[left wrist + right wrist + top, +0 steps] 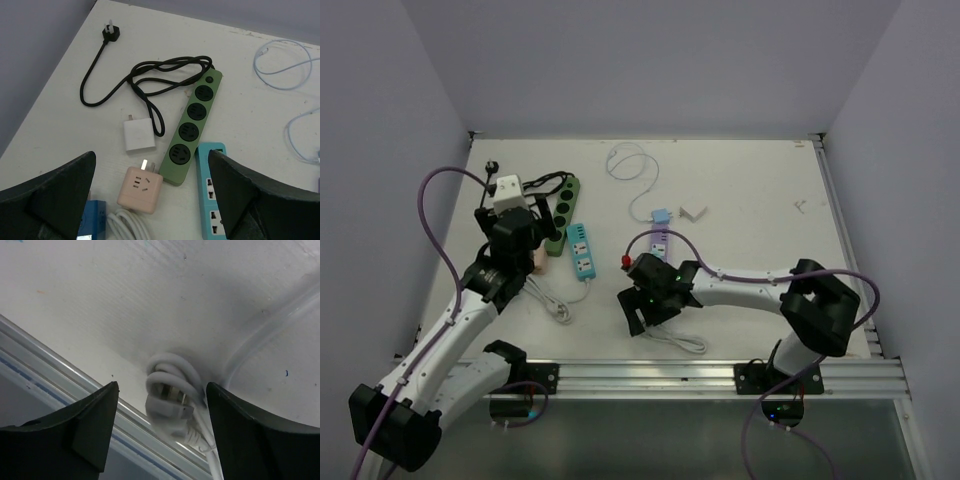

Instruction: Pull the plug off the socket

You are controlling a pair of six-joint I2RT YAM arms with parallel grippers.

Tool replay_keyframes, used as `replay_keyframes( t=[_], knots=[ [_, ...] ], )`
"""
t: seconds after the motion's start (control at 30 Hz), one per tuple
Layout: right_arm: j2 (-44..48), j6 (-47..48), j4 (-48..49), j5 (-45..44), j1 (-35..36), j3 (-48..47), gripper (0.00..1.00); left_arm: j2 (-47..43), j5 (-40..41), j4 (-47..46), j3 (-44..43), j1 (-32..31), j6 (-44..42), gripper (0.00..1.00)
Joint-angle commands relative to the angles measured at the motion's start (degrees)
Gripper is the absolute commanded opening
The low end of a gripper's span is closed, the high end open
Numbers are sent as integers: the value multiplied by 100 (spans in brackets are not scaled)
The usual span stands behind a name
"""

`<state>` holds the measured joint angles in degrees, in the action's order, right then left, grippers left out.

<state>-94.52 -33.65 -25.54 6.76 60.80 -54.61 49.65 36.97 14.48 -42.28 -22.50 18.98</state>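
Observation:
A purple power strip (pixel 660 243) lies mid-table with a light blue plug (pixel 661 216) loose just beyond its far end, trailing a thin white cable. My right gripper (pixel 642 312) is open just in front of the strip, low over the table. In the right wrist view it (pixel 161 390) straddles a white plug with a coiled cord (pixel 172 407) by the table's front rail. My left gripper (pixel 528 248) is open and empty at the left. In the left wrist view it (pixel 152 156) hovers over a pink adapter (pixel 140 189).
A green power strip (pixel 194 126) with a black cord and plug (pixel 111 33), a white charger (pixel 139 136) and a blue power strip (pixel 214 200) lie at the left. A small white block (pixel 693 212) sits right of the blue plug. The metal rail (pixel 720 375) runs along the front.

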Motion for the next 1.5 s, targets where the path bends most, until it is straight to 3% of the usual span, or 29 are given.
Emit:
replay_keyframes(
  t=[0.0,0.1,0.3,0.47,0.67,0.87,1.0,1.1,1.2,1.47],
  knots=[
    [749,139,-83,-104,3,-58,78,97,-444,-341,54,35,35,98],
    [1267,131,40,-359,2,-120,86,255,-909,-437,71,35,9,99],
    [2156,86,260,-1123,-6,-190,87,799,-1788,-139,-227,9,455,99],
    [2859,-185,32,-2651,-417,107,89,1318,-2422,292,-684,-454,983,99],
    [3764,-932,611,-2189,-1831,1170,89,2189,-2379,407,-1273,-1808,1607,100],
    [3897,-1258,1286,-1460,-2711,2163,89,3401,-2045,406,-2037,-2652,1819,97],
    [3687,-1381,1999,-950,-3231,2367,87,4191,-1992,477,-2477,-2926,1977,96],
    [3152,-1233,2395,-555,-3635,2149,86,4290,-1983,477,-2513,-2997,2153,95],
    [2221,-978,2658,-18,-3864,1604,84,4062,-1834,363,-2276,-3032,2294,96],
    [-11,-502,2255,826,-3856,-250,85,2964,-1711,-42,-1160,-3032,2294,98]
  ],
)
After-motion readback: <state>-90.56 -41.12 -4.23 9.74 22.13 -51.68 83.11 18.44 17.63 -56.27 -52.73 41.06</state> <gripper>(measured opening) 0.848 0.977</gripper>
